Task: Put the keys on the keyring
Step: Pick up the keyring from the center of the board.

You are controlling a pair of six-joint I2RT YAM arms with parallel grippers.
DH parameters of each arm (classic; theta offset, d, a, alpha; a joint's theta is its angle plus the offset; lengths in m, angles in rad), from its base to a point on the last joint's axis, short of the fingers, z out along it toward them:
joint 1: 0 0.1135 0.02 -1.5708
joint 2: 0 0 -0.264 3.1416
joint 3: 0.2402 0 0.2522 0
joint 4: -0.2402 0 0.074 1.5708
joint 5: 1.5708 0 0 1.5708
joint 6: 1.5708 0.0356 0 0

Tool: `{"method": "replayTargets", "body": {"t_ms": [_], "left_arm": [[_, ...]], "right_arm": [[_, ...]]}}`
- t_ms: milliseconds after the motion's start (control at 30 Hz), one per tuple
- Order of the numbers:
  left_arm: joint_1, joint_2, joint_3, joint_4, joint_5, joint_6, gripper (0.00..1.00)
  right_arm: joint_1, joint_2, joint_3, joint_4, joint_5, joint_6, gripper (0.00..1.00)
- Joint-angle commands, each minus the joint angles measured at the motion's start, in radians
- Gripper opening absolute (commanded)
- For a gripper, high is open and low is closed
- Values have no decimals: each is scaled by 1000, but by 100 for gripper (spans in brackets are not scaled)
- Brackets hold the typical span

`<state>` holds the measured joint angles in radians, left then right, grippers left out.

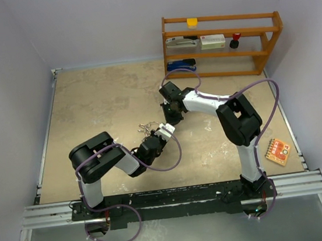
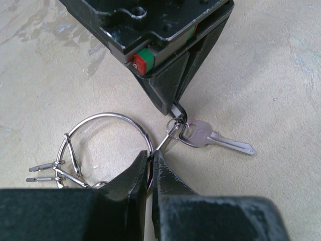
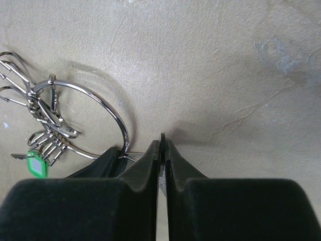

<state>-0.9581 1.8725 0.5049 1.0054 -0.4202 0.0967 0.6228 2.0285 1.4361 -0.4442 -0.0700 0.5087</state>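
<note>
The keyring (image 2: 108,115) lies on the beige table, a thin silver wire ring. My left gripper (image 2: 151,159) is shut on its near right rim. Several small keys and clips (image 2: 52,170) hang on its left side. A silver key (image 2: 210,136) lies just to its right, with a small loop at its head. My right gripper (image 2: 174,106) comes down from above and is shut on that loop. In the right wrist view the keyring (image 3: 109,108) is at left with a green-headed key (image 3: 36,164), and my right gripper (image 3: 162,143) pinches a thin dark edge. In the top view both grippers (image 1: 161,133) (image 1: 172,119) meet at the key cluster (image 1: 145,124).
A wooden shelf (image 1: 222,42) with small items stands at the back right. A blue object (image 1: 180,65) lies under its left end. An orange card (image 1: 277,151) lies at the right edge. White walls close in the table on three sides.
</note>
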Motion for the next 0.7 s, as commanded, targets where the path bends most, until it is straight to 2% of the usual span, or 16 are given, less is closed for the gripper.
{"method": "replayTargets", "body": {"t_ms": [0, 133, 667], "left_arm": [[-5, 42, -16, -149, 15, -30, 0], [-5, 45, -16, -149, 5, -38, 0], [19, 55, -38, -118, -2, -74, 0]], "right_arm": [[1, -25, -9, -32, 17, 5, 6], [2, -24, -12, -37, 48, 8, 0], [-16, -47, -47, -45, 193, -8, 0]]}}
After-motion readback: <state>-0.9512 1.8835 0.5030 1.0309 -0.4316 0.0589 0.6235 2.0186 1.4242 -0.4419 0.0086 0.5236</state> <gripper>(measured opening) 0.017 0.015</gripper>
